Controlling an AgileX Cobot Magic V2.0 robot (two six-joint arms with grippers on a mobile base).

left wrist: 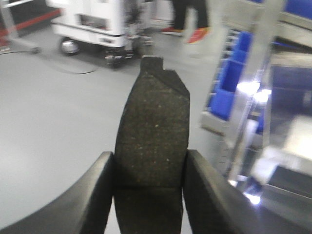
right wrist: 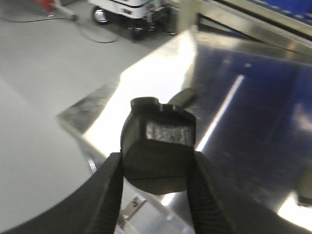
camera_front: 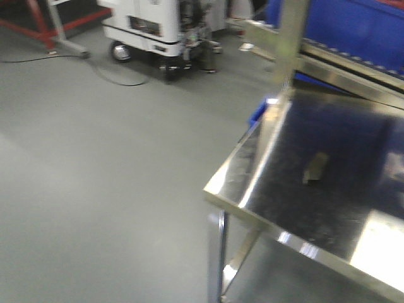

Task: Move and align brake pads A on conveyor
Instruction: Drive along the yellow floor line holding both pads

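In the left wrist view my left gripper [left wrist: 150,163] is shut on a brake pad [left wrist: 153,122]. This pad is long, dark and speckled, and sticks out past the fingers over the grey floor. My right gripper [right wrist: 157,163] is shut on a second brake pad [right wrist: 158,146], seen end-on above the near corner of the shiny steel table [right wrist: 253,107]. Another pad [camera_front: 314,167] lies loose on that tabletop, and the right wrist view shows this loose pad [right wrist: 185,97] just beyond the held one. The conveyor is in view behind the table.
A white wheeled machine [camera_front: 148,28] stands across the grey floor, with a cable [camera_front: 117,79] trailing from it. Blue bins [left wrist: 229,83] sit beside the table's upright post [camera_front: 290,44]. A red frame [camera_front: 38,25] is at the far left. Someone's feet [left wrist: 197,34] are at the back.
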